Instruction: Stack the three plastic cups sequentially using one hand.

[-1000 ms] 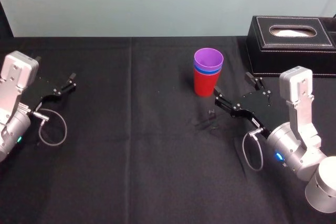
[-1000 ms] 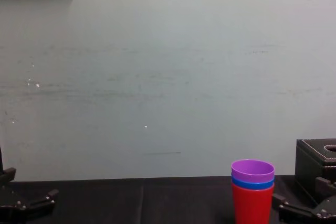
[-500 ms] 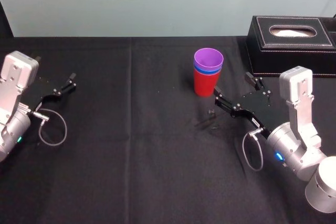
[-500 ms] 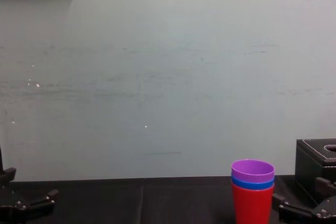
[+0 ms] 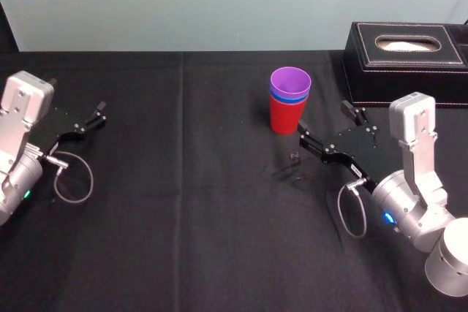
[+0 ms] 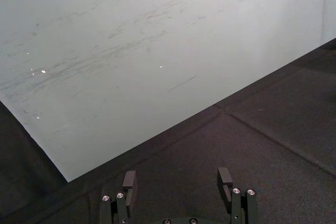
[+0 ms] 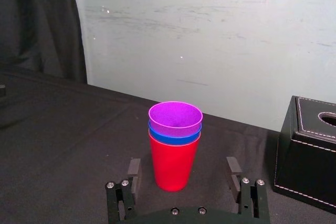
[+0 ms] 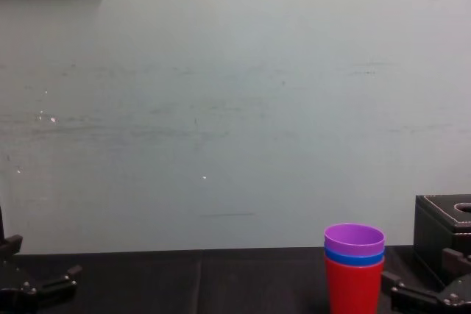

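The three plastic cups stand nested in one upright stack on the black table: red cup [image 5: 288, 118] at the bottom, blue cup [image 5: 290, 97] inside it, purple cup [image 5: 290, 80] on top. The same stack rises in the chest view with the red cup [image 8: 354, 286] lowest, and in the right wrist view as red cup [image 7: 173, 163], blue cup [image 7: 174, 137] and purple cup [image 7: 175, 118]. My right gripper [image 5: 324, 118] [image 7: 183, 167] sits low just right of the stack, open, apart from it, holding nothing. At the far left my left gripper [image 5: 77, 100] [image 6: 177, 178] rests open and holds nothing.
A black tissue box with white stitching [image 5: 406, 52] [image 7: 307, 150] stands at the back right, close behind the right gripper. The black cloth [image 5: 183, 202] covers the table, and a pale wall [image 8: 221, 108] runs along its far edge.
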Motion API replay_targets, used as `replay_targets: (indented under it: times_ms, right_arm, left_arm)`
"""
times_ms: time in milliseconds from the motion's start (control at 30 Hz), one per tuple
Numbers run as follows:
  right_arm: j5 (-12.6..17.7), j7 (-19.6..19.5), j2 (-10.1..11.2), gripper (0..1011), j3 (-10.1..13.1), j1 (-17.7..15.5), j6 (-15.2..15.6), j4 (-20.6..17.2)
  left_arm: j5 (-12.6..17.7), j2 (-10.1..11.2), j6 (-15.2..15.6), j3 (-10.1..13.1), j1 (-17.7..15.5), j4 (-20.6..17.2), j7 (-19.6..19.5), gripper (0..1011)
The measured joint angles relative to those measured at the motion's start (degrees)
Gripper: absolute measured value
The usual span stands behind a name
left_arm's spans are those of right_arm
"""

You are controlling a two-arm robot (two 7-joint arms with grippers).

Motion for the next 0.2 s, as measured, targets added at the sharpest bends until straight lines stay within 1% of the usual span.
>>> replay_targets:
  times_ms: [200]
  right_arm:
    - [0.0, 0.0, 0.0, 1002, 0.0, 0.0, 0.0, 0.0]
  left_arm:
    - [0.0, 0.0, 0.0, 0.0, 0.0, 0.0, 0.0, 1004]
